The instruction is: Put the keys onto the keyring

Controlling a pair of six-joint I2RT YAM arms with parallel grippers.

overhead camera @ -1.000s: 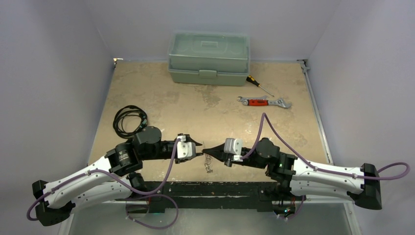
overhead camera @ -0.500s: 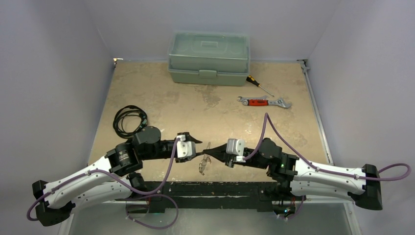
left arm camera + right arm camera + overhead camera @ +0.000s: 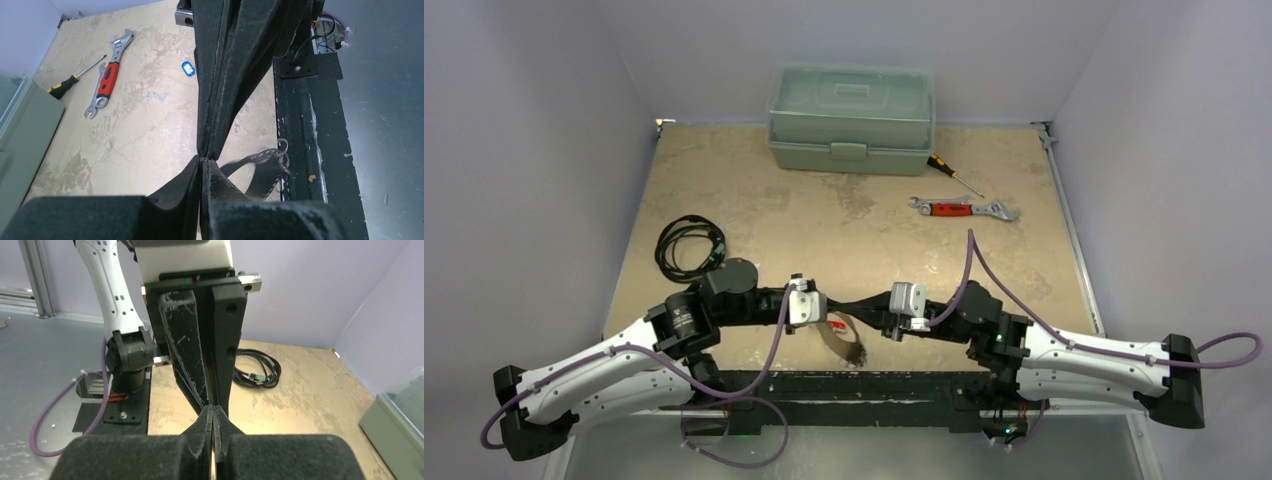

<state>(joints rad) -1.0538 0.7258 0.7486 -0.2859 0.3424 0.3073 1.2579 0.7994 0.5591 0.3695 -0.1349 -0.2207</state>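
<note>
Your left gripper [image 3: 830,304] was clenched, its fingers pressed flat together with no gap in the left wrist view. Your right gripper [image 3: 856,305] was the same: clenched, fingertips together. You had them pointed at each other, tips touching, over the near-centre of the tan tabletop [image 3: 824,220], just far of the black front rail [image 3: 864,385].

The large thin silver wire keyring [image 3: 844,340] hung right below that meeting point, smeared into a grey band in both the top and left wrist views. It started at the fingertips, but I couldn't tell which of your grippers was pinching the wire, or whether both were. Small metal bits showed at its near end in the left wrist view, too blurred to count.

A small key with a blue plastic tag [image 3: 187,68] lay flat on the table to the right of the grippers, well apart from the ring. Only the tag was readable.

Rest:
- The red-handled silver wrench [image 3: 962,208] lay far right, with the black-and-orange-handled screwdriver [image 3: 951,172] just far of it, not touching.
- The pale green lidded plastic toolbox [image 3: 851,118] sat at far centre, lid down.
- The coiled black cable [image 3: 688,247] lay on the left, just far of your left arm.
</note>
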